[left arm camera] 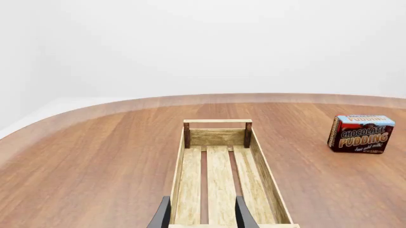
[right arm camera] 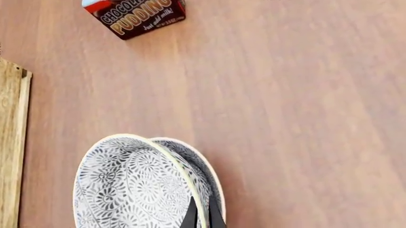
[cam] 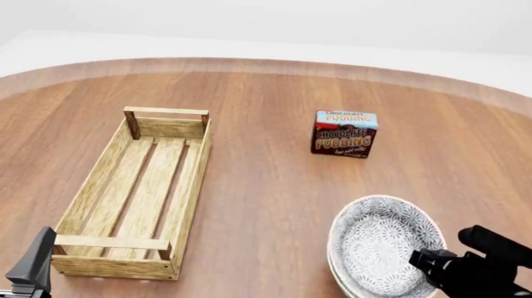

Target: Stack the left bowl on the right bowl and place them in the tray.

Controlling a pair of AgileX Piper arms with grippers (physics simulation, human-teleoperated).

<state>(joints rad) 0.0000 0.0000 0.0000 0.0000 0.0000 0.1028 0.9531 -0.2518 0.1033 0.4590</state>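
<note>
The right gripper (cam: 421, 259) pinches the rim of the upper of two stacked patterned bowls (cam: 380, 247), tilted at the table's (cam: 264, 190) near right. The left gripper (cam: 6, 255) hangs open, empty, beside the tray's (cam: 95, 191) near end. Beyond stands a chocolate pudding box (cam: 345, 133).

On the bench (cam: 264, 190), the tray (cam: 99, 195) lies at the left, its length running from near to far. The chocolate pudding box (cam: 345, 133) stands upright right of the tray's far end, well apart from it. The two bowls (cam: 381, 249), one nested in the other, sit near and right, nearer than the box. The right tool (cam: 424, 261) meets the upper one's right rim; the left tool (cam: 5, 258) is just left of the tray's near end.
</note>
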